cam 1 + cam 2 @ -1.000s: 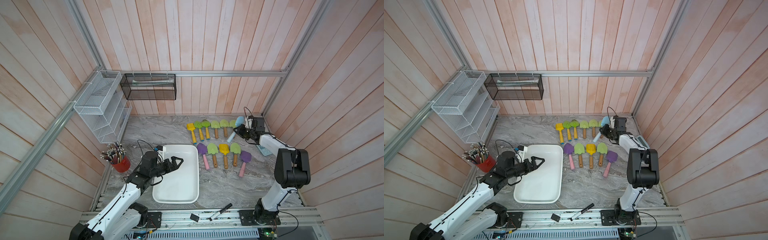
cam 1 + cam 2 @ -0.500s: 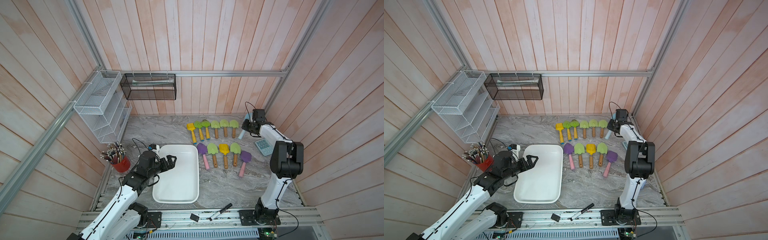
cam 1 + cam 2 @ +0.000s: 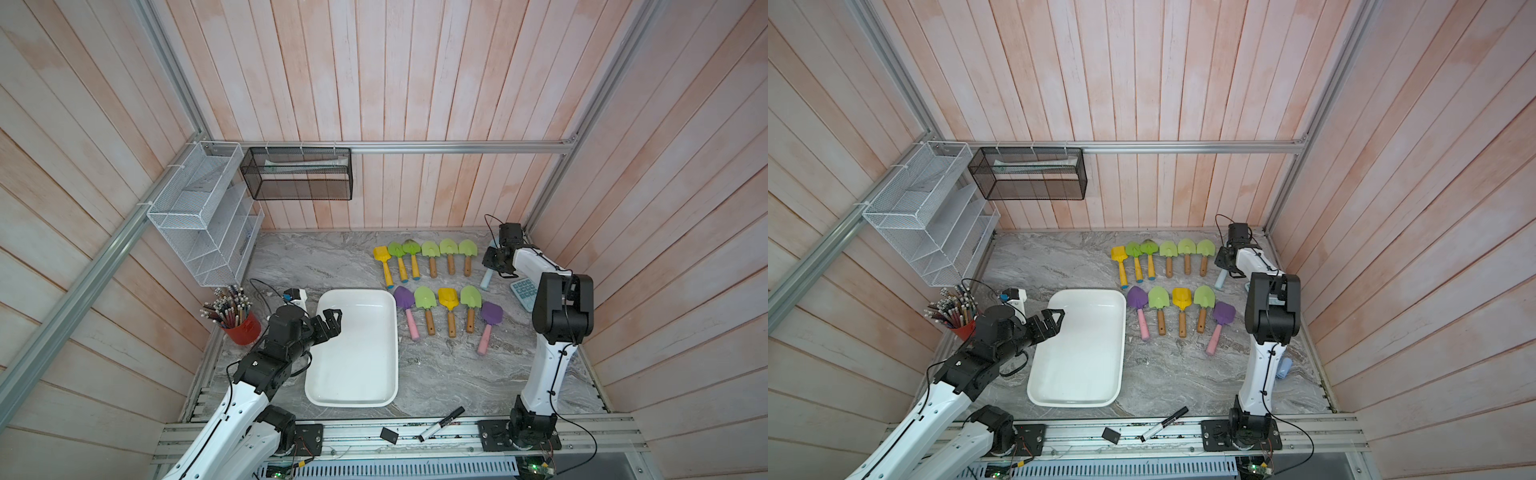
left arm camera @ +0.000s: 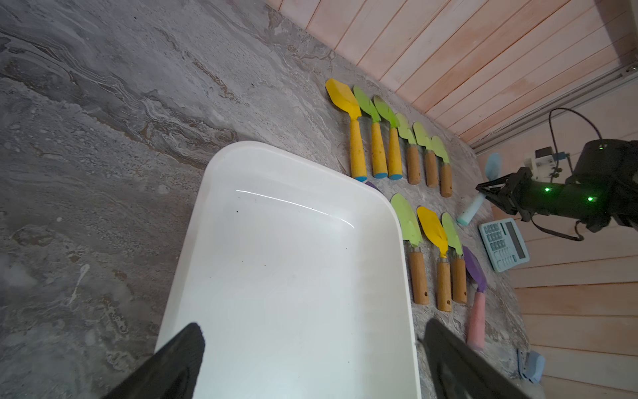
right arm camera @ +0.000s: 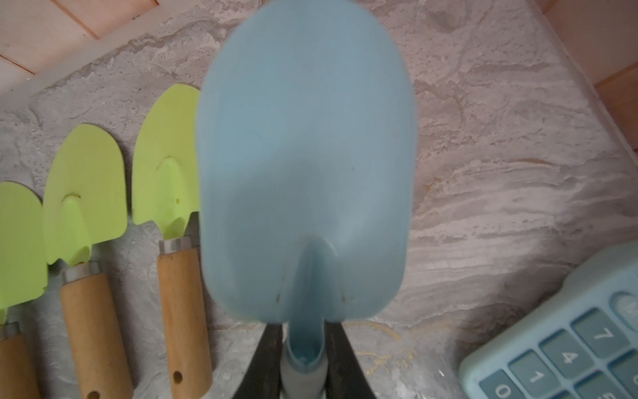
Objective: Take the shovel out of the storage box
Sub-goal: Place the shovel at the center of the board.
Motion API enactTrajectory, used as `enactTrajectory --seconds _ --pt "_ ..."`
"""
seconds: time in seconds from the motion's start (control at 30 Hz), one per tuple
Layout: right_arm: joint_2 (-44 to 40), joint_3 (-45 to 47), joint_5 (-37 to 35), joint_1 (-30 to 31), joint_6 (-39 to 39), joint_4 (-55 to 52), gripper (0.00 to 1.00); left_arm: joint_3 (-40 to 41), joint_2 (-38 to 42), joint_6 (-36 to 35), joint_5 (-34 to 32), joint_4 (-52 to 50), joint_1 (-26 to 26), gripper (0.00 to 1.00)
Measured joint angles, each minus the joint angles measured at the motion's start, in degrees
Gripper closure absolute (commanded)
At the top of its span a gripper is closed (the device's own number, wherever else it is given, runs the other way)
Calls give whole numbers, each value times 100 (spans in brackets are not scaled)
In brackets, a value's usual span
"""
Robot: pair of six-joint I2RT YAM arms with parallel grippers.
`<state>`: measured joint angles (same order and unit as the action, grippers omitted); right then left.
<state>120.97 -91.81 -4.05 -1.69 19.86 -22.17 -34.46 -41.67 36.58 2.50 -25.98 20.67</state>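
The white storage box (image 3: 353, 353) (image 3: 1079, 353) (image 4: 293, 259) lies near the table's front with nothing inside. My right gripper (image 3: 492, 262) (image 3: 1224, 261) (image 5: 305, 345) is shut on the neck of a light blue shovel (image 3: 485, 279) (image 3: 1220, 280) (image 5: 303, 155), at the right end of the far row. Whether the shovel touches the table I cannot tell. My left gripper (image 3: 332, 321) (image 3: 1057, 320) (image 4: 312, 328) hangs open over the box's far left part, holding nothing.
Two rows of several coloured shovels (image 3: 424, 257) (image 3: 449, 309) lie right of the box. A light blue calculator (image 3: 524, 291) sits by the right arm. A red pencil cup (image 3: 241, 326), white wire rack (image 3: 203, 216) and black mesh basket (image 3: 297, 174) stand left. A marker (image 3: 440, 424) lies on the front rail.
My right gripper swung the blue shovel toward the back right corner and turned it in line with the far row. My left arm drew back from the box's middle toward its left edge.
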Motion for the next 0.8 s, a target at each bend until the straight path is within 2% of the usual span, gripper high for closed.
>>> enactTrajectory --seconds 0.33,0.67,0.8 --pt "562 -603 -83 0 -24 -105 90 -15 -28 -57 -129 -153 -28 0" --pt "831 -660 -144 0 -68 -173 89 -13 -44 -66 -149 -149 -48 0" --pt "831 -660 -144 0 -66 -175 80 68 -66 -94 -229 -83 -52 0"
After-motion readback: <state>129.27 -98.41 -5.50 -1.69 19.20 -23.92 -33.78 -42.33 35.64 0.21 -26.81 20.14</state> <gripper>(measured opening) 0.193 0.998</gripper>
